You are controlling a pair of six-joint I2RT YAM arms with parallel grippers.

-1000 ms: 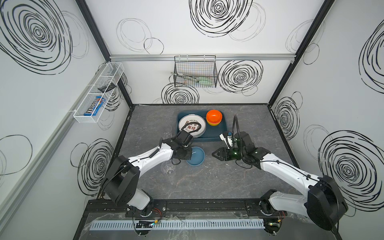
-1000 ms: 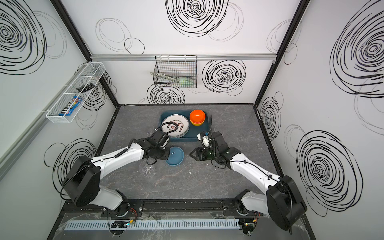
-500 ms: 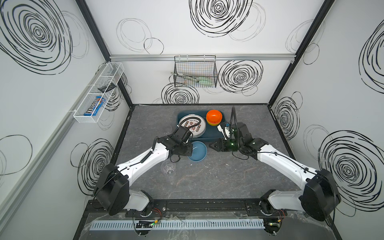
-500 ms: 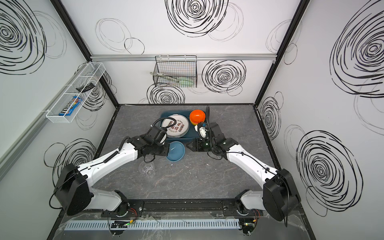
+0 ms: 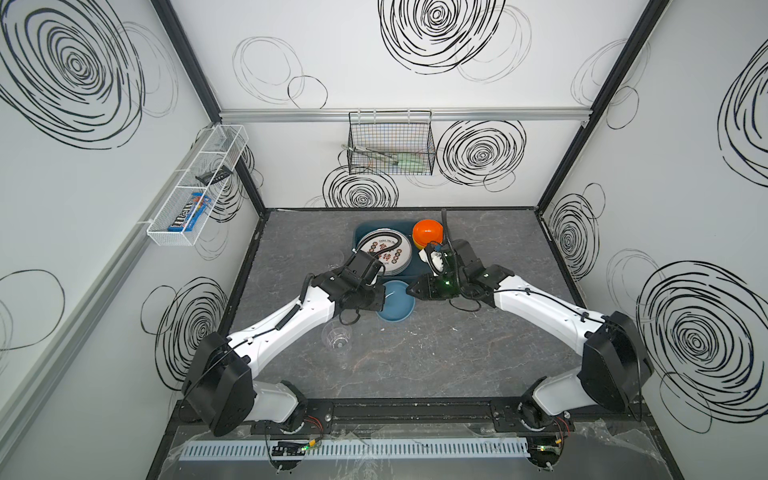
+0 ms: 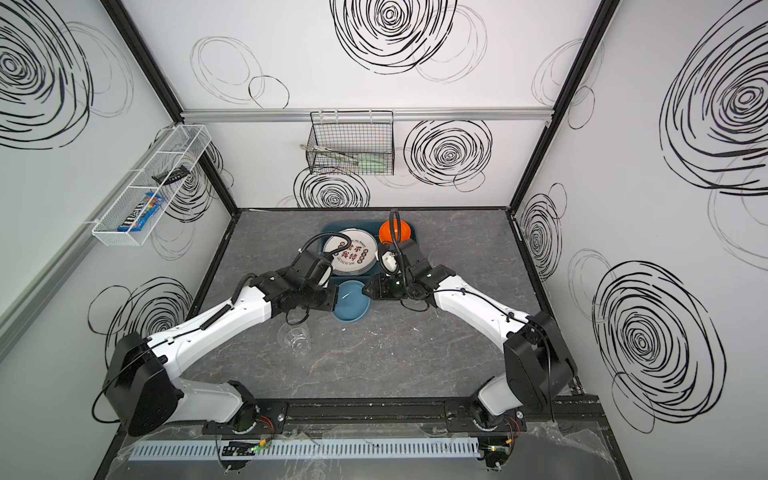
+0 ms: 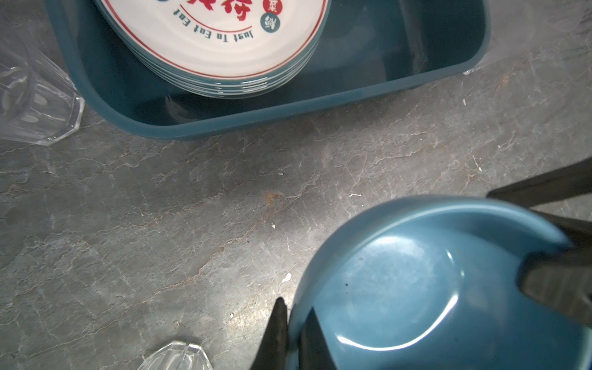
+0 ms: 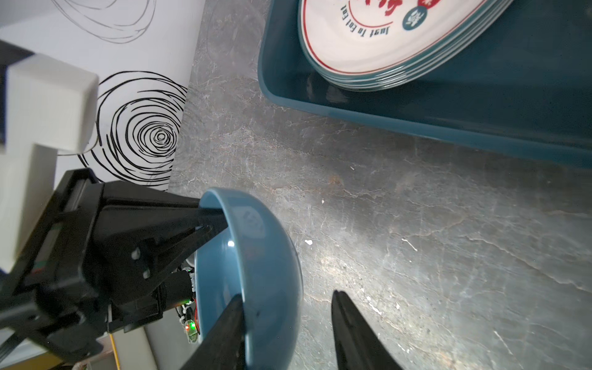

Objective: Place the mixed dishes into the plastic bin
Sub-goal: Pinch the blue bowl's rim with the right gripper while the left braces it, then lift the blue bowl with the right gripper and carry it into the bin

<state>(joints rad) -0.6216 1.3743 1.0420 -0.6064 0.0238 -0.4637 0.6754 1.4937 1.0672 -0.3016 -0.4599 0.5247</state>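
**Room.** We record an enclosure of white walls [image 5: 332, 62] drawn with black swirls, black corner posts and an aluminium rail [image 5: 291, 115] along the back wall. A black wire mesh basket [image 5: 390, 145] hangs from that rail. A white wire tray [image 5: 195, 187] is fixed to the left wall.

**Surface.** The worktop [image 5: 415, 365] is grey and stone-veined, with pale specks in the wrist views.

**Rear edge, middle.** The dark teal rectangular plastic bin [image 5: 356, 243] holds a stack of round white plates with red characters [image 5: 386, 251] and a small orange bowl [image 5: 428, 232].

**Centre, just before the bin's near wall.** We list a small blue bowl [image 5: 397, 305], outside the bin.
- The left end effector [image 8: 213, 221] is pressed together on its rim.
- The right end effector [image 8: 288, 294] stands spread astride the opposite rim. One finger is inside the bowl and the other is clear of the outer wall.

**Nearer the front edge, left of centre.** A clear faceted tumbler [image 5: 337, 337] lies on the worktop. We note a second clear tumbler [image 7: 38, 105] just beside a corner of the bin.
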